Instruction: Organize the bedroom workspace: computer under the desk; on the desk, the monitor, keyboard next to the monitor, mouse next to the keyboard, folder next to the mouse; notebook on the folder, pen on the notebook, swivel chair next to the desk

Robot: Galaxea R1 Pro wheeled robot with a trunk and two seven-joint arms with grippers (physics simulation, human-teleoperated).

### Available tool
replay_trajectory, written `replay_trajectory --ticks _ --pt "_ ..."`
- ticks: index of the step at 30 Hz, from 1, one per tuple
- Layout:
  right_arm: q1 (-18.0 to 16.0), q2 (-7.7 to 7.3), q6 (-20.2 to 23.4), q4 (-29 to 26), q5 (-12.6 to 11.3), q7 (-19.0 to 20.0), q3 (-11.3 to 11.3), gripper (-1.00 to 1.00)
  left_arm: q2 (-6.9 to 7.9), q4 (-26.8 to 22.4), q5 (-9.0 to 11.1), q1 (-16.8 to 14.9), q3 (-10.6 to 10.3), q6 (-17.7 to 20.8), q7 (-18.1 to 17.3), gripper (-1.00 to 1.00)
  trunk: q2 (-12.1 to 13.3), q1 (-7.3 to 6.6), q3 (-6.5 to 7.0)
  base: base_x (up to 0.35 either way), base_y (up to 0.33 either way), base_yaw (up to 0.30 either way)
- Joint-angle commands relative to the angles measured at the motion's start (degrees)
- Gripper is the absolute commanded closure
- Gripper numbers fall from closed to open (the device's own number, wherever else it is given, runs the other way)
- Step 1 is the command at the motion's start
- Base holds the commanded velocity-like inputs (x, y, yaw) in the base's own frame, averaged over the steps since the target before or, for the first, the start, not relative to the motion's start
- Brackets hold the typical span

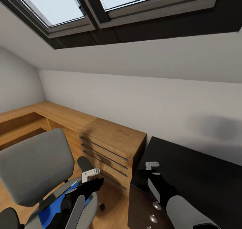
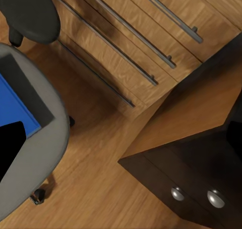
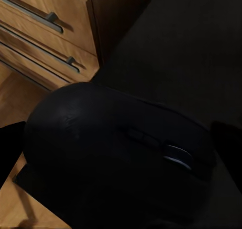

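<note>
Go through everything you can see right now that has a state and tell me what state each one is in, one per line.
mouse: held close at the right gripper, above the desk corner
folder: lying flat on the swivel chair seat
swivel chair: upright, beside the chest
chest of drawers: all drawers shut
desk: knobbed drawers shut
left gripper: over the chair seat, opening unclear
right gripper: shut on the mouse

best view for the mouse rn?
Right wrist view: the mouse looms large and close, its scroll wheel visible, over the dark desk top. In the head view the right gripper hangs over the desk's corner and the mouse itself can't be made out. The left wrist view looks at the swivel chair and folder instead.
</note>
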Motion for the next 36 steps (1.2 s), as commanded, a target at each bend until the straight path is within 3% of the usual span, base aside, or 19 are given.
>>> replay_trajectory --ticks 1,7,36 --pt "0.0 -0.03 0.7 -0.1 -0.2 -0.4 0.4 1.0 0.0 -0.1 0.6 0.0 -0.1 0.1 0.5 -1.0 -0.5 0.24 -0.27 0.0 0.0 0.0" --pt "0.0 -0.03 2.5 -0.1 -0.2 -0.4 0.1 1.0 -0.03 -0.1 0.6 0.0 -0.1 0.1 0.5 -1.0 -2.9 1.55 -1.35 0.0 0.0 0.0" --pt "0.0 -0.09 2.6 -0.1 -0.2 -0.5 0.0 1.0 -0.08 0.0 0.7 0.0 -0.1 0.1 0.5 -1.0 -14.1 7.7 -6.37 0.0 0.0 0.0"
